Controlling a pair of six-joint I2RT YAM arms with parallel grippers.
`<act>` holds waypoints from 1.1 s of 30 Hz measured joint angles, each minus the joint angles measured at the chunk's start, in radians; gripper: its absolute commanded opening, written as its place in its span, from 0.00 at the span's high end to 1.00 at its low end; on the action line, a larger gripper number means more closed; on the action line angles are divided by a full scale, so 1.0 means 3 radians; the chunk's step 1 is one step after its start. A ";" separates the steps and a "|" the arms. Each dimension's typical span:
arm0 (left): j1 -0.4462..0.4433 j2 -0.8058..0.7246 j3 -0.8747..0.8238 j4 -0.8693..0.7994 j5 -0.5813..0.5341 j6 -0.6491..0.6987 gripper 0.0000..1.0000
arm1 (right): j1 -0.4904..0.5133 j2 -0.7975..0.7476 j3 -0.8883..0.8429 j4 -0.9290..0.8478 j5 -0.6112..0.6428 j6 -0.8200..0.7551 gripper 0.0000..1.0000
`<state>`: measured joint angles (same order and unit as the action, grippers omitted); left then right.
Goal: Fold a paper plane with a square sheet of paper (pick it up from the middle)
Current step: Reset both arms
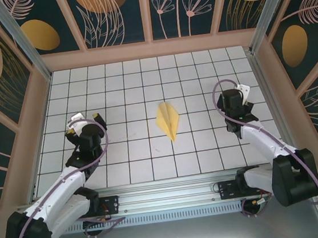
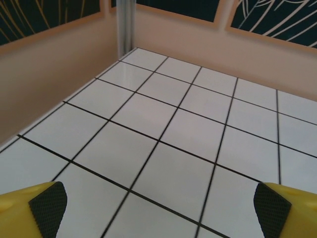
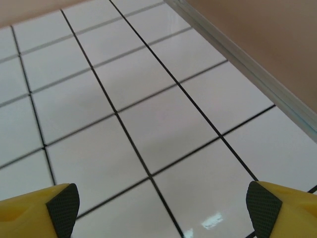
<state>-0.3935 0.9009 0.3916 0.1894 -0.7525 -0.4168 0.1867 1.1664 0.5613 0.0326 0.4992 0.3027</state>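
Note:
A yellow paper plane (image 1: 168,119) lies flat on the white grid table (image 1: 144,86) near the middle, its point toward the near edge. My left gripper (image 1: 84,119) stands well to its left, open, nothing between its yellow fingers (image 2: 34,210). Off to the plane's right my right gripper (image 1: 239,97) is open too, its black pads (image 3: 63,210) spread wide over bare tiles. In both wrist views there is just tile between the jaws. The sheet appears folded into the plane; no flat square sheet of paper is in view.
Pale pink walls (image 1: 151,50) with dark floral panels enclose the table on three sides. A metal corner post (image 2: 125,25) rises ahead of the left gripper. A side wall (image 3: 257,44) runs close beside the right gripper. A metal rail (image 1: 168,195) lines the near edge.

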 measured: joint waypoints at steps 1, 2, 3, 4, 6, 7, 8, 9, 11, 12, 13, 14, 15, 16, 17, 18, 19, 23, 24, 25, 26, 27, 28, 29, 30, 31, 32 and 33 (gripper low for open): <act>0.0097 0.0064 -0.0045 0.0125 0.0017 0.0089 0.01 | -0.0086 0.0062 -0.0154 0.0215 -0.0097 -0.0090 0.10; 0.0195 0.0130 -0.0089 0.0249 0.0039 0.0168 0.01 | -0.0136 0.0125 -0.0257 0.0394 -0.0174 -0.0165 0.10; 0.0295 0.0209 -0.0150 0.0408 0.0056 0.0249 0.01 | -0.0173 0.0209 -0.0360 0.0604 -0.0258 -0.0264 0.09; 0.0385 0.0298 -0.0233 0.0613 0.0081 0.0342 0.01 | -0.0189 0.0289 -0.0450 0.0847 -0.0336 -0.0367 0.09; 0.0487 0.0488 -0.0416 0.1030 0.0158 0.0524 0.01 | -0.0200 0.0423 -0.0612 0.1381 -0.0496 -0.0570 0.09; 0.0514 0.0593 -0.0515 0.1222 0.0206 0.0608 0.01 | -0.0202 0.0493 -0.0685 0.1659 -0.0582 -0.0664 0.09; 0.0542 0.0682 -0.0600 0.1405 0.0259 0.0666 0.01 | -0.0206 0.0570 -0.0758 0.1930 -0.0662 -0.0750 0.09; 0.0579 0.0777 -0.0688 0.1610 0.0334 0.0720 0.02 | -0.0206 0.0655 -0.0816 0.2173 -0.0741 -0.0830 0.09; 0.0668 0.0937 -0.0802 0.1963 0.0483 0.0810 0.02 | -0.0220 0.0783 -0.0848 0.2429 -0.0898 -0.0956 0.10; 0.0712 0.1017 -0.0843 0.2177 0.0553 0.0868 0.02 | -0.0233 0.0825 -0.0852 0.2546 -0.0983 -0.1022 0.09; 0.0754 0.1106 -0.0877 0.2431 0.0619 0.0922 0.01 | -0.0257 0.0858 -0.0874 0.2722 -0.1081 -0.1088 0.08; 0.0783 0.1174 -0.0894 0.2612 0.0673 0.0955 0.01 | -0.0280 0.0880 -0.0905 0.2888 -0.1151 -0.1130 0.08; 0.0821 0.1263 -0.0896 0.2799 0.0752 0.0997 0.01 | -0.0338 0.0903 -0.0947 0.3057 -0.1245 -0.1152 0.09; 0.0857 0.1349 -0.0893 0.2977 0.0819 0.1035 0.02 | -0.0418 0.0928 -0.0989 0.3194 -0.1347 -0.1152 0.08; 0.0884 0.1423 -0.0891 0.3123 0.0876 0.1058 0.02 | -0.0491 0.0961 -0.1030 0.3323 -0.1417 -0.1152 0.09; 0.0908 0.1516 -0.0891 0.3283 0.0937 0.1085 0.02 | -0.0568 0.1035 -0.1087 0.3516 -0.1472 -0.1150 0.08; 0.0926 0.1640 -0.0891 0.3478 0.0987 0.1110 0.01 | -0.0623 0.1129 -0.1144 0.3712 -0.1498 -0.1147 0.08; 0.0947 0.2167 -0.0900 0.4055 0.1138 0.1181 0.01 | -0.0656 0.1247 -0.1174 0.3788 -0.1605 -0.1111 0.07; 0.0965 0.2178 -0.0899 0.4044 0.1175 0.1179 0.01 | -0.0670 0.1247 -0.1167 0.3813 -0.1619 -0.1085 0.06; 0.0994 0.2178 -0.0872 0.4051 0.1179 0.1175 0.01 | -0.0689 0.1247 -0.1157 0.3822 -0.1623 -0.1062 0.01; 0.1027 0.2178 -0.0824 0.4022 0.1191 0.1165 0.01 | -0.0697 0.1247 -0.1151 0.3831 -0.1625 -0.1057 0.01; 0.1082 0.2177 -0.0755 0.3984 0.1230 0.1143 0.01 | -0.0704 0.1247 -0.1150 0.3849 -0.1626 -0.1045 0.01; 0.1130 0.2177 -0.0706 0.3990 0.1256 0.1122 0.02 | -0.0704 0.1247 -0.1150 0.3861 -0.1620 -0.1039 0.01; 0.1157 0.2174 -0.0683 0.3997 0.1270 0.1111 0.01 | -0.0704 0.1247 -0.1150 0.3869 -0.1611 -0.1036 0.01; 0.1180 0.2172 -0.0671 0.3997 0.1283 0.1099 0.02 | -0.0704 0.1247 -0.1150 0.3880 -0.1603 -0.1026 0.01; 0.1185 0.2172 -0.0671 0.3994 0.1292 0.1088 0.01 | -0.0704 0.1247 -0.1150 0.3885 -0.1598 -0.1019 0.01; 0.1185 0.2172 -0.0673 0.3992 0.1303 0.1087 0.01 | -0.0704 0.1247 -0.1150 0.3890 -0.1593 -0.1012 0.01; 0.1185 0.2172 -0.0673 0.3993 0.1329 0.1086 0.01 | -0.0704 0.1247 -0.1148 0.3895 -0.1592 -0.1010 0.01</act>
<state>-0.0380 1.5524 0.1898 1.3872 -0.3538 -0.0910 -0.0246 1.5406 0.2169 1.2011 0.0216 -0.0002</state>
